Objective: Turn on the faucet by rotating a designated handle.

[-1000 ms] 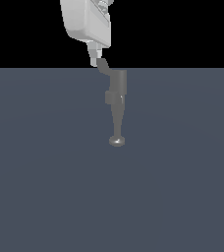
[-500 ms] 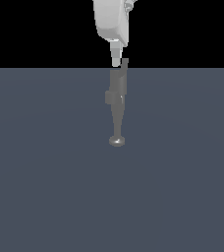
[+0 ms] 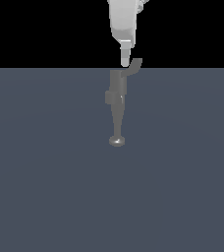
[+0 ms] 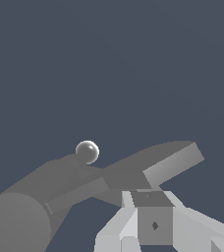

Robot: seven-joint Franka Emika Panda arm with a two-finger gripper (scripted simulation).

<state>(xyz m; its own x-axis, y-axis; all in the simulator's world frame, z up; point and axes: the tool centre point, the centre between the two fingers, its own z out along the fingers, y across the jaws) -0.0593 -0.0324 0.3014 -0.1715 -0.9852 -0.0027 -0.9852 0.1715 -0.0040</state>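
The dull-grey faucet (image 3: 116, 86) stands upright on the dark floor, its thin stem ending in a round knob (image 3: 116, 141). Its flat handle (image 3: 134, 64) sticks out from the top end of the body toward the exterior view's right. My white gripper (image 3: 125, 61) comes down from above, fingers together, with its tip touching the handle's left side just above the body. In the wrist view the fingers (image 4: 133, 216) sit against the handle (image 4: 170, 160), with the body (image 4: 20, 221) and the knob (image 4: 87, 151) beside them.
A flat dark grey-blue floor (image 3: 45, 187) fills the scene, with a black background beyond its far edge. A small side block (image 3: 108, 97) juts from the faucet body toward the exterior view's left.
My gripper has moved toward the exterior view's right. The handle has swung with it, from pointing left of the faucet body to pointing right of it.
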